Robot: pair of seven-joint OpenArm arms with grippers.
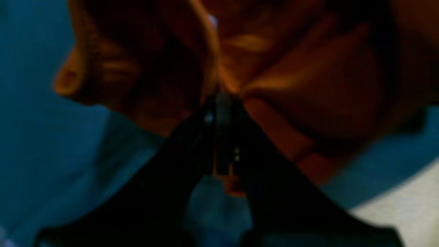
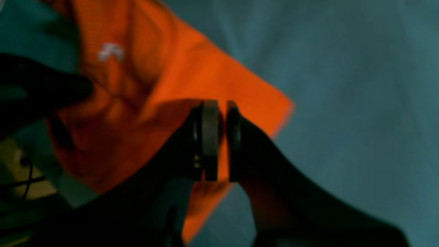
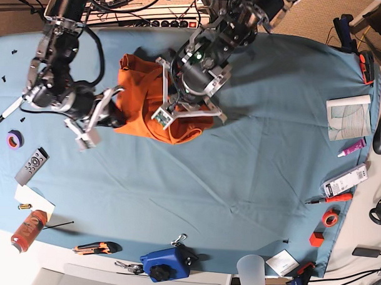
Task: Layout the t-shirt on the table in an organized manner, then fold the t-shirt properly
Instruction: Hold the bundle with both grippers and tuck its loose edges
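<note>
We are seeing the t-shirt (image 3: 145,100) held up by both pincers in a crumpled orange bunch above the far-left part of the teal worktop (image 3: 239,175), not spread out. The left pincer (image 1: 224,103) is clenched on a gathered fold of the shirt; in the left wrist view the cloth is puckering right at the closed tips, though the picture is dark and blurred. The right pincer (image 2: 219,137) is gripping the shirt too: in the right wrist view a thin orange edge is running between the two pads (image 2: 210,137), which are standing nearly together. A small white mark (image 2: 110,52) is showing on the fabric there. In the base view both arms are reaching over the bunch, one from the left, one from the far side, and covering part of it. Around the worktop's edges we are noting a remote (image 3: 32,166), a purple tape roll (image 3: 15,139), an orange can (image 3: 27,229), a blue tool (image 3: 166,264), a clear cup (image 3: 251,273) and a booklet (image 3: 349,117), all well apart from the shirt.
</note>
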